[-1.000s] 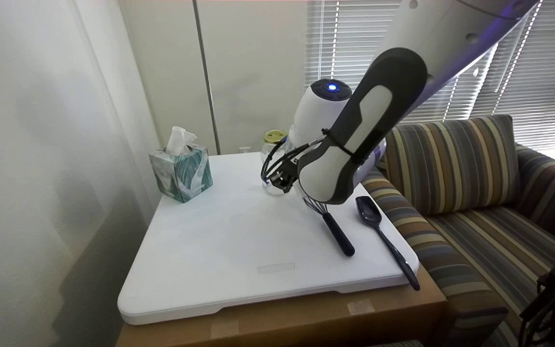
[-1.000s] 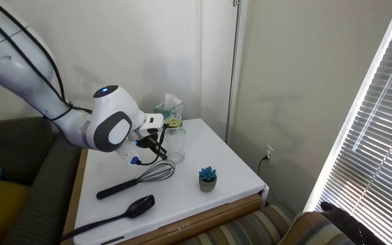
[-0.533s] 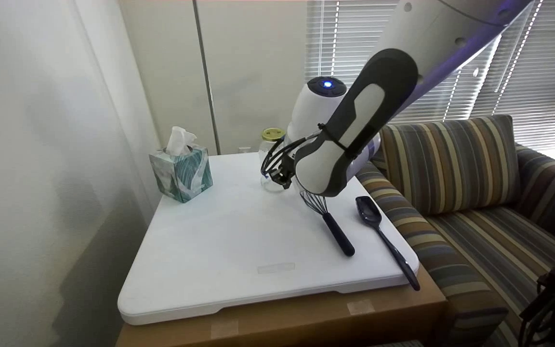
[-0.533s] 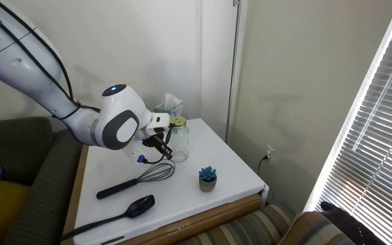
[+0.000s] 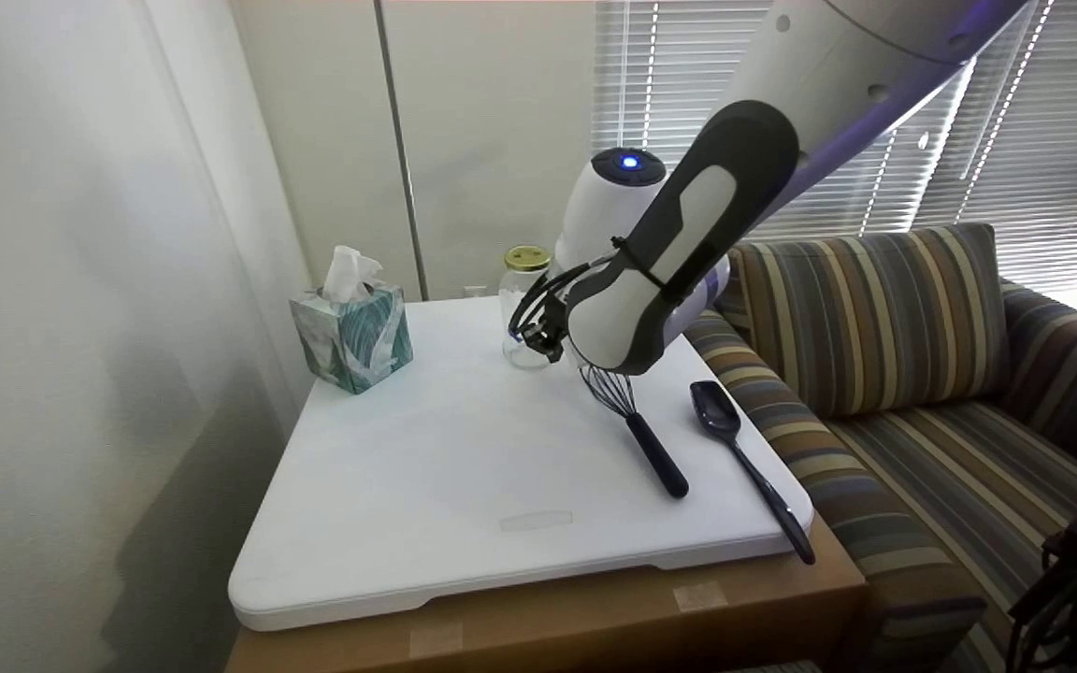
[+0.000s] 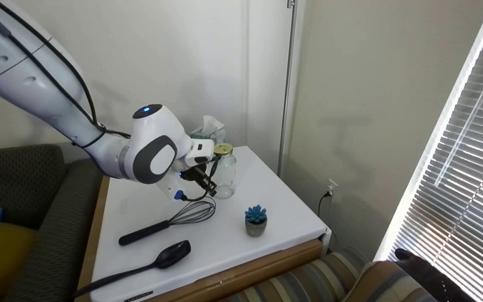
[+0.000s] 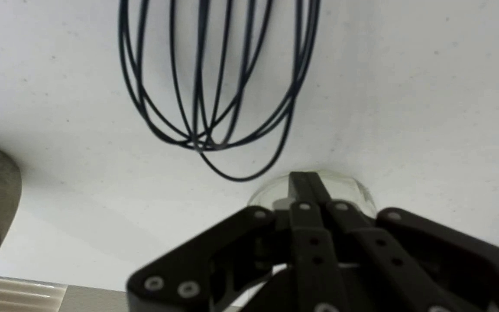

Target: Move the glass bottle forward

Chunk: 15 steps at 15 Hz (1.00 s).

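Note:
The glass bottle is a clear jar with a yellow-gold lid, standing upright on the white table, in both exterior views (image 5: 527, 260) (image 6: 227, 174). In the wrist view its glass base (image 7: 355, 193) shows behind the fingertips, and the rest is hidden by the gripper. My gripper (image 7: 305, 174) is shut with its two fingers together and nothing between them. In the exterior views the gripper (image 6: 211, 188) (image 5: 546, 344) is low beside the jar, its fingertips against or very near the jar's side; exact contact is hard to tell.
A black whisk (image 6: 193, 212) lies close to the gripper on the white table (image 5: 389, 505). A black spoon (image 6: 173, 255) lies near the edge. A small blue succulent pot (image 6: 255, 226) stands near the jar. A tissue box (image 5: 356, 336) stands by the wall.
The arm and shut gripper have moved a little, rightward in the exterior view with the succulent. The jar has slid the same way with it, staying upright. The other objects have not moved.

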Motion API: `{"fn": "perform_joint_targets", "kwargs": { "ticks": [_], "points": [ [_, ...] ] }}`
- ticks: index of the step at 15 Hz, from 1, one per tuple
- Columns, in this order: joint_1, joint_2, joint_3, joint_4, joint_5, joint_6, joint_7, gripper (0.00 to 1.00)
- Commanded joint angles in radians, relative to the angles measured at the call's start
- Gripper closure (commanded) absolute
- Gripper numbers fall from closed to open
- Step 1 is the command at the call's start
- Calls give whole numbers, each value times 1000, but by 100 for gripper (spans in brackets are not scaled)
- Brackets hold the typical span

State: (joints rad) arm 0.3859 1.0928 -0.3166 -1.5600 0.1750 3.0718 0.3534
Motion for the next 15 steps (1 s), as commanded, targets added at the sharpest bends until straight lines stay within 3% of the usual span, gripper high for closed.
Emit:
{"fn": "perform_joint_targets", "kwargs": {
  "ticks": [1,3,11,15],
  "points": [
    [-31,18,19,37,-16,-27,-1,100],
    [-25,7,18,21,-17,-21,-1,100],
    [32,-225,101,-268,-3,-24,3,100],
    [110,-377,47,-403,-14,-82,51,100]
  ]
}}
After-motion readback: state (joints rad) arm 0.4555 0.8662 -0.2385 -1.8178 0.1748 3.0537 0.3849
